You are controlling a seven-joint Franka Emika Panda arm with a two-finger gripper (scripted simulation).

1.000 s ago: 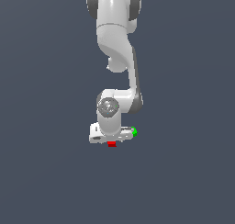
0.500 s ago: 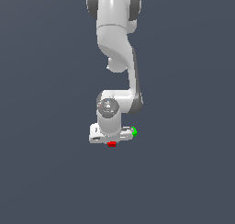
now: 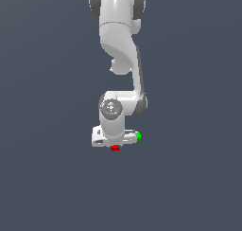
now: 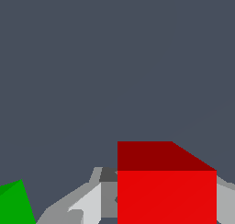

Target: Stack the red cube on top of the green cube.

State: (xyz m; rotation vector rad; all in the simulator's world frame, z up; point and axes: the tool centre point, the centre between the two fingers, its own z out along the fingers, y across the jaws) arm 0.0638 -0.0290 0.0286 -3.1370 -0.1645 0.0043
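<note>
Over the last second little has shifted in the exterior view: the pincer (image 3: 114, 145) sits slightly higher than before, with the red cube (image 3: 115, 148) under it and the green cube (image 3: 138, 136) just beside, toward that view's right. The wrist view shows the red cube (image 4: 166, 191) between grey fingers (image 4: 87, 204) (contact unclear), so I cannot tell whether it is clenched; lifting likely comes next.

Flat, even light fills both renders, with no cast shadows or glare. Edges are sharp but blocky; colours are plain.
</note>
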